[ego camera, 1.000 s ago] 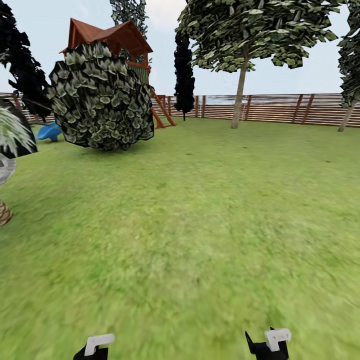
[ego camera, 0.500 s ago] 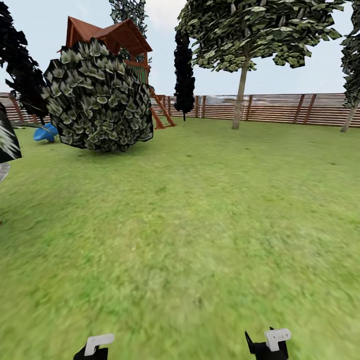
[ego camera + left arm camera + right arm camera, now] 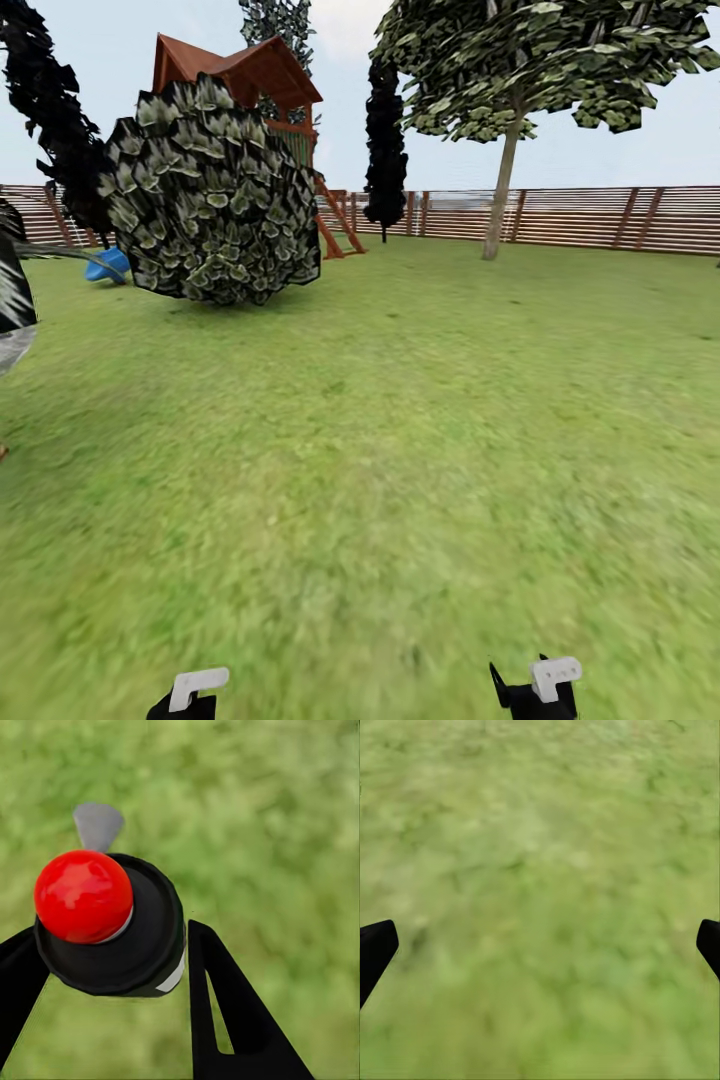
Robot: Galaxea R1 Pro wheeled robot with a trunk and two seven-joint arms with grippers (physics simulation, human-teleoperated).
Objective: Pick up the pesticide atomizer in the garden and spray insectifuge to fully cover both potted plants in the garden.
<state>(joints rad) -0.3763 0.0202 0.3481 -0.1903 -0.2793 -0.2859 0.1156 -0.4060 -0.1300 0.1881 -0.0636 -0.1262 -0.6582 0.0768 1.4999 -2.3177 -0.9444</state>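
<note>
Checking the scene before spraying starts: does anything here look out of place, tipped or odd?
Nothing stands out. The left pincer holds the pesticide atomizer between its fingers, the right pincer is open over lawn, and the fence stands straight.

The pesticide atomizer (image 3: 112, 926) sat between the left gripper's (image 3: 105, 960) black fingers (image 3: 225, 1012), seen from above: a round dark cap topped by a glossy red ball, a grey nozzle tab jutting beyond it. Below lay the garden's (image 3: 400, 420) blurred green lawn, stretching to the far fence.
</note>
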